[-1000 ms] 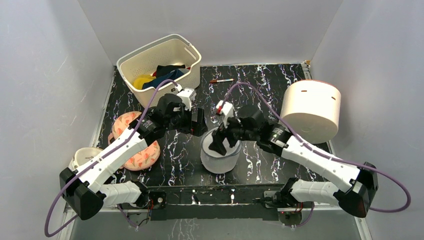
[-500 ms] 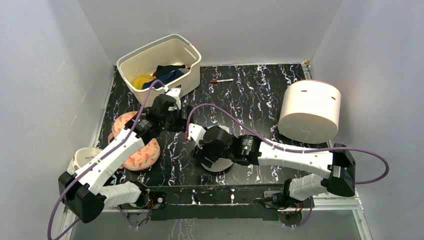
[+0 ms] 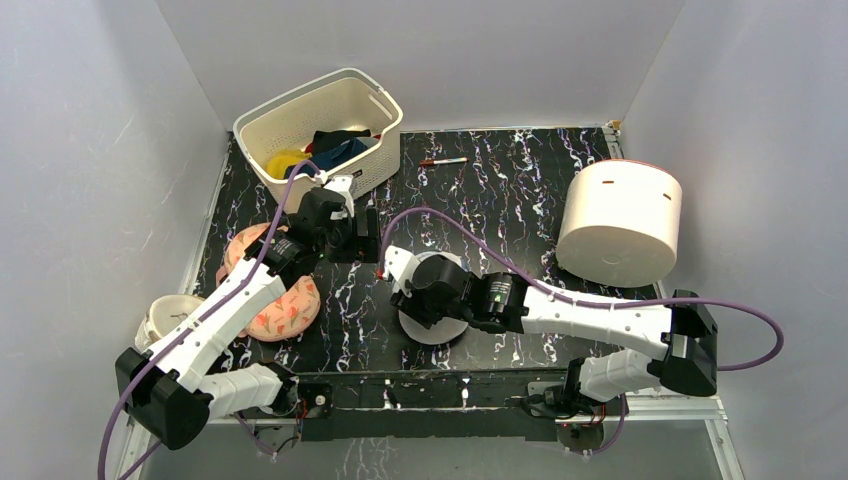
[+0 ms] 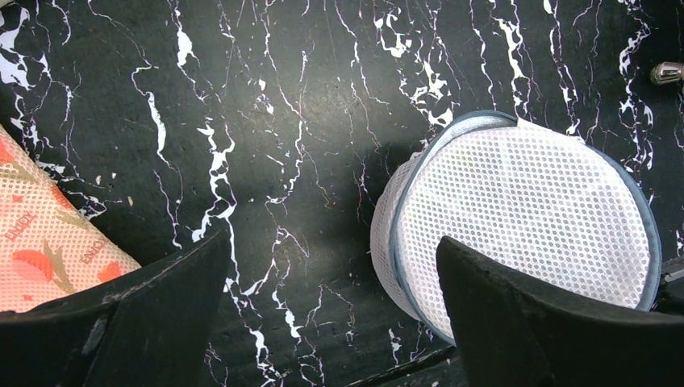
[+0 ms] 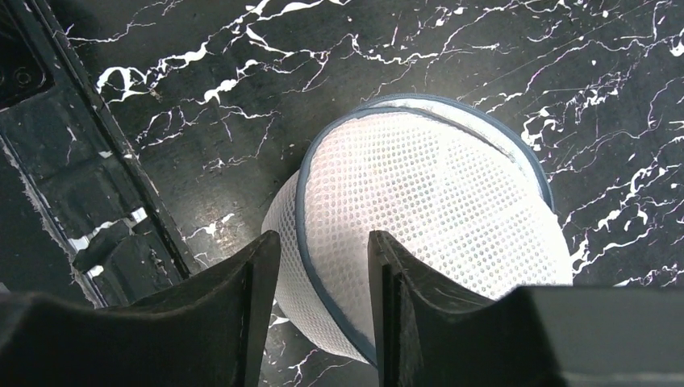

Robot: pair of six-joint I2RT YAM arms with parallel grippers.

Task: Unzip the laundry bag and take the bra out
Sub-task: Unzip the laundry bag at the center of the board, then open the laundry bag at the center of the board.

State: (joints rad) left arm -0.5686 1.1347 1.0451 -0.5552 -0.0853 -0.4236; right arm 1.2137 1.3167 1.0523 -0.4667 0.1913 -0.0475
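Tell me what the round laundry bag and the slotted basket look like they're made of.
The laundry bag: white open mesh, probably synthetic fabric, shown by its regular tiny holes, with a grey-blue fabric rim. The basket: cream moulded plastic, matte-looking, judging by its rigid slotted walls and smooth edge.

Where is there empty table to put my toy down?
The widest bare stretch is at the back, between the basket and the white cylinder, beside the pen. In front, the left pincer and right pincer crowd the laundry bag, with the leaf-print pad close by.
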